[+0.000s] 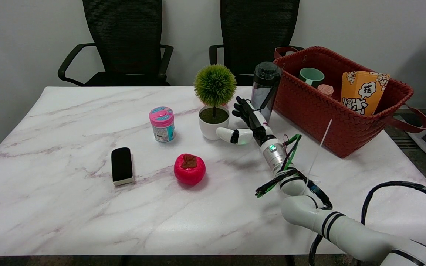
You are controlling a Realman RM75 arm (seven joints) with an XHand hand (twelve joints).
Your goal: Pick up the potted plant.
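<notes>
The potted plant stands on the table, not yet lifted, with the right hand just to its right, fingers spread and holding nothing (the thumb reaches toward the white pot's base). Grasp and lift remain. Whether the thumb touches the pot is hard to tell, and the plant's far side is hidden.

We see our robot hand open, fingers spread, just right of the potted plant, thumb near its white pot | dark bottle just behind the robot hand, red woven basket to its right | pink-lidded jar, red fruit, black eraser left of it on the marble surface
</notes>
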